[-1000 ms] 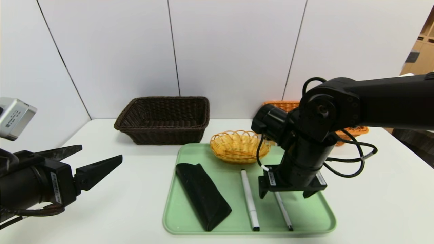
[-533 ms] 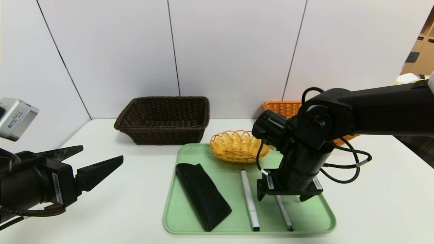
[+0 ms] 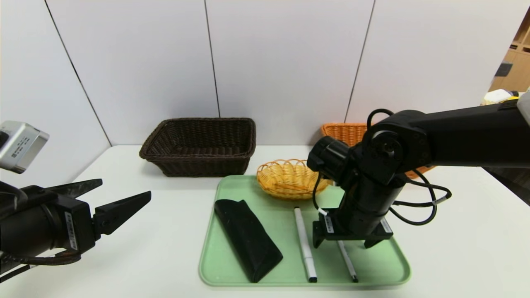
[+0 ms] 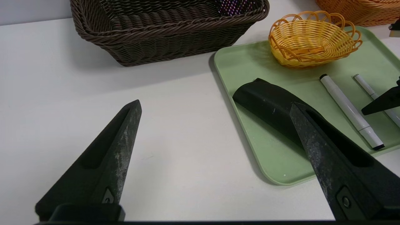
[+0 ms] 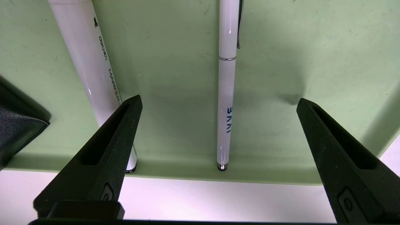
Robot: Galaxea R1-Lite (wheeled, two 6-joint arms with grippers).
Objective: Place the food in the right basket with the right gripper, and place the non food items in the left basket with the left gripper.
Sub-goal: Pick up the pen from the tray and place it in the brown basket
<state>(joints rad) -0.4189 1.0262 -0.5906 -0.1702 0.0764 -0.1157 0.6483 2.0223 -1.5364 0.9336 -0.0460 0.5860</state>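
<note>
Pale green plastic, the flat tray [image 3: 374, 271] carries everything left to sort, and we find the right gripper [image 3: 345, 244] poised directly above its near right part, pointing straight down with its jaws spread wide and holding nothing. Compared with a second ago, the right arm has drawn in and the gripper has dropped slightly toward the tray; over the last half second it has barely shifted. In the right wrist view the slim white ballpoint pen [image 5: 227, 93] lies flat on the tray between the two fingers [image 5: 103, 156], roughly centred in the gap and untouched, while the thicker white marker pen [image 5: 90, 68] runs just beside one finger and the black soft glasses case [image 5: 15, 128] sits beyond that. The left gripper [image 3: 109, 198] hangs well off to the left of the tray, level and open wide, unchanged. We note a discrepancy: the pen is no food, and the task assigns such items to the left gripper and the dark brown woven rectangular basket [image 3: 198, 145]. No food is visible on the tray; the small yellow woven bowl [image 3: 290, 178] appears empty, and the orange woven basket [image 3: 345, 130] stands behind the right arm. We judge a grasp of the pen imminent, though not yet begun.
</note>
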